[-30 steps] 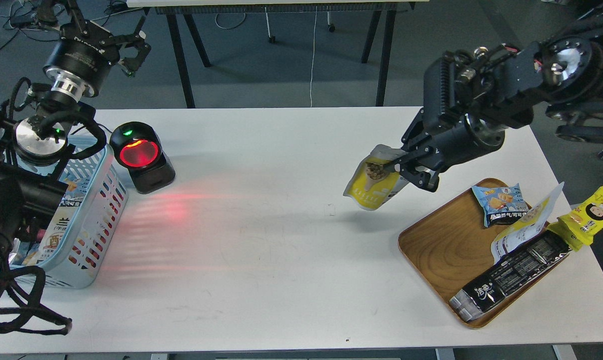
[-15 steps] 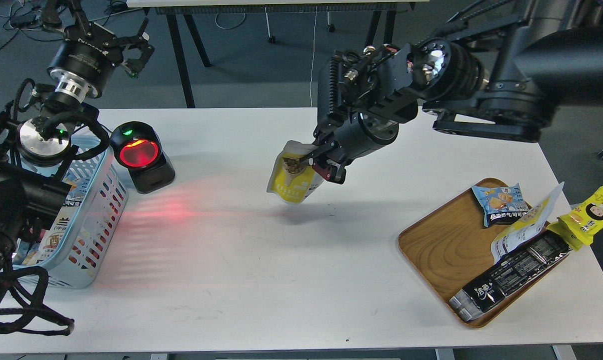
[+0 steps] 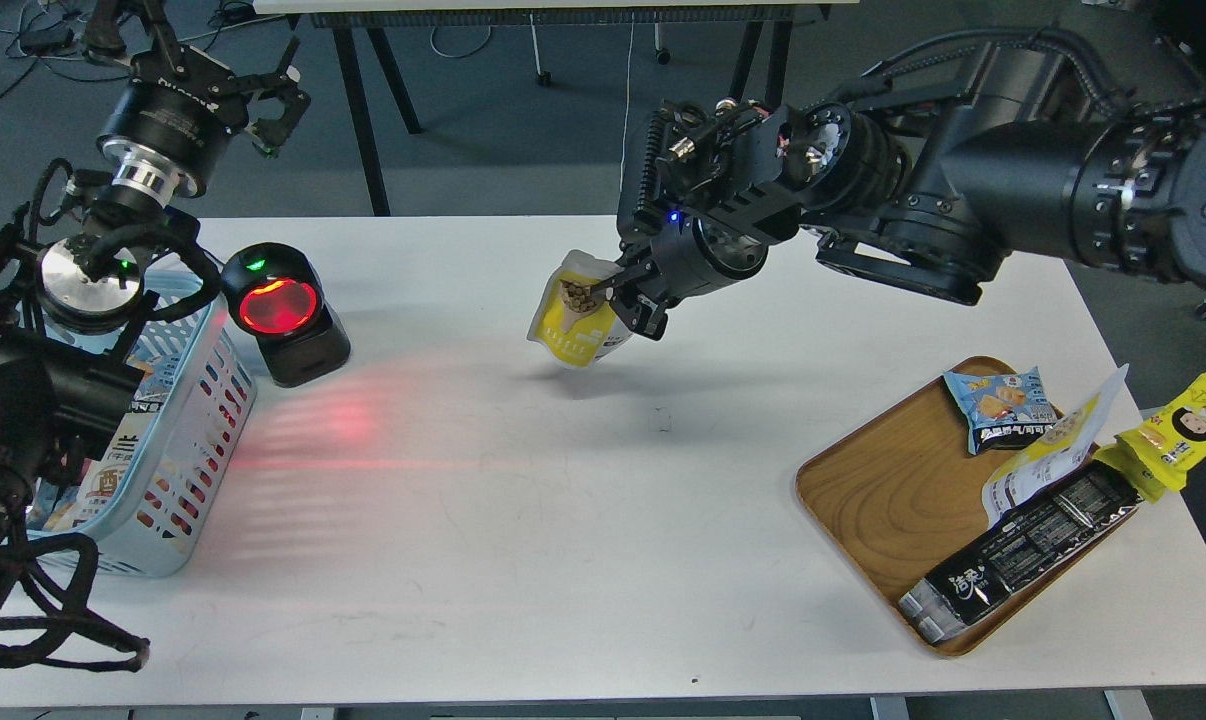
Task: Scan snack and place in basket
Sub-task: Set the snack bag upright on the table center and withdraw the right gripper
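My right gripper (image 3: 615, 296) is shut on the snack (image 3: 570, 322), a yellow pouch with a pale top and a round picture of beige balls. It holds the pouch in the air above the table's middle back, to the right of the scanner (image 3: 281, 312), whose red window glows. The light blue basket (image 3: 198, 415) stands at the table's left edge with several packets inside. My left gripper (image 3: 275, 92) is raised behind the basket, open and empty.
A wooden tray (image 3: 893, 490) at the right holds a small blue packet (image 3: 999, 407), a long black packet (image 3: 1023, 553) and a pale pouch (image 3: 1048, 450). A yellow packet (image 3: 1178, 430) lies by the tray's right edge. Red scanner light falls on the table.
My right gripper has carried the snack leftward from near the tray toward the scanner, then slightly down and back. My left arm has barely moved.
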You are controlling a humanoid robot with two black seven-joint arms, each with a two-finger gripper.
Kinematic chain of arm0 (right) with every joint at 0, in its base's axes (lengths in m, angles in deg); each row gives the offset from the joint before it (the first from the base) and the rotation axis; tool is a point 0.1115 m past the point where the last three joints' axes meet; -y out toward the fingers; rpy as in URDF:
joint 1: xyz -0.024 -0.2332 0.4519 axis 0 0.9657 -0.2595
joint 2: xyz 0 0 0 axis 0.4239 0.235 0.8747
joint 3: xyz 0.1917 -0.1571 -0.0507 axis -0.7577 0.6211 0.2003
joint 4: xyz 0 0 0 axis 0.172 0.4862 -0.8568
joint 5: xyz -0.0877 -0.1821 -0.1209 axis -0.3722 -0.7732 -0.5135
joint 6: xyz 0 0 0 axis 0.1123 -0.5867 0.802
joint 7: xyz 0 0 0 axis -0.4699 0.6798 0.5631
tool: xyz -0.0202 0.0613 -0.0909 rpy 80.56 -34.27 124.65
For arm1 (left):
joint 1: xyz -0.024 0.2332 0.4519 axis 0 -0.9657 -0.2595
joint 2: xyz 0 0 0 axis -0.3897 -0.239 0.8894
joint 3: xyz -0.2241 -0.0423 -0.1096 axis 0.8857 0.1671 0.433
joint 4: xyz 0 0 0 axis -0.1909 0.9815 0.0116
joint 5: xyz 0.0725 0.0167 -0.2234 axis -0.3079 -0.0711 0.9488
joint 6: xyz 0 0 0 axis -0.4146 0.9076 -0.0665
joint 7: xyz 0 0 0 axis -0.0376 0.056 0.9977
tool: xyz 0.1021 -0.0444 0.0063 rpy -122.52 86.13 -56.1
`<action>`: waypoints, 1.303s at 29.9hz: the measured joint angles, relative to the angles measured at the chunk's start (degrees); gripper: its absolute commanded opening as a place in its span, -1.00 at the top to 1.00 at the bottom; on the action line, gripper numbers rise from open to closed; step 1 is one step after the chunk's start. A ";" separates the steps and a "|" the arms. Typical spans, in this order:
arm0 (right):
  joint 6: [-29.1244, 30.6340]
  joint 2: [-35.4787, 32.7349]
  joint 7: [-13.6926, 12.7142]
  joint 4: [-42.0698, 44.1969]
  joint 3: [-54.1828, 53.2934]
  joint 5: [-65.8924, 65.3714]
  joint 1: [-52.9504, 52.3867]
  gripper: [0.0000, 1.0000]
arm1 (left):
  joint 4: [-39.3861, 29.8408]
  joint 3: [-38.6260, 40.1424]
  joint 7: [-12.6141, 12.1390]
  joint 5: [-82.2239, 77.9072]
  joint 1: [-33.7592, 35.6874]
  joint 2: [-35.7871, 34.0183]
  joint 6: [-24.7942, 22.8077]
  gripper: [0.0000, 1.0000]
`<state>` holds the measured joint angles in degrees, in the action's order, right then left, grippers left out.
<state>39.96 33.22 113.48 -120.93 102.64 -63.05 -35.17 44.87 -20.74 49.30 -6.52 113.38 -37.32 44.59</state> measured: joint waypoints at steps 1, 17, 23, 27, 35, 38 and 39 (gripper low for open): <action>0.00 0.00 0.00 0.24 -0.01 0.00 0.24 0.99 | 0.00 0.00 0.00 0.00 0.00 0.00 0.00 -1.00; -0.17 0.01 0.00 -0.58 -1.70 0.38 2.68 0.90 | 0.00 0.00 0.00 0.00 -0.08 -0.03 0.00 -1.00; -0.17 0.01 0.00 -0.67 -1.84 0.28 3.39 0.90 | 0.06 0.00 0.00 0.00 -0.08 -0.09 0.00 -1.00; -0.17 0.01 0.00 -0.79 -1.85 0.26 3.30 0.71 | 0.09 0.00 0.00 -0.01 -0.08 -0.10 0.00 -1.00; -0.27 0.01 0.00 -5.65 -5.47 0.34 0.32 -0.08 | 0.09 0.00 -0.01 -0.01 -0.16 -0.10 0.00 -1.00; -0.27 0.01 0.00 -7.93 -8.19 0.35 -0.84 -0.13 | 0.09 -0.13 -0.15 -0.05 -0.03 -0.14 0.00 -1.00; -0.27 -0.07 0.00 -8.44 -8.93 0.35 -1.29 -0.14 | 0.09 -0.27 -0.20 -0.07 0.08 -0.23 0.00 -1.00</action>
<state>39.69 33.14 113.48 -129.37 93.71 -62.70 -36.46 44.96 -21.01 49.10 -6.60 113.46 -37.56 44.59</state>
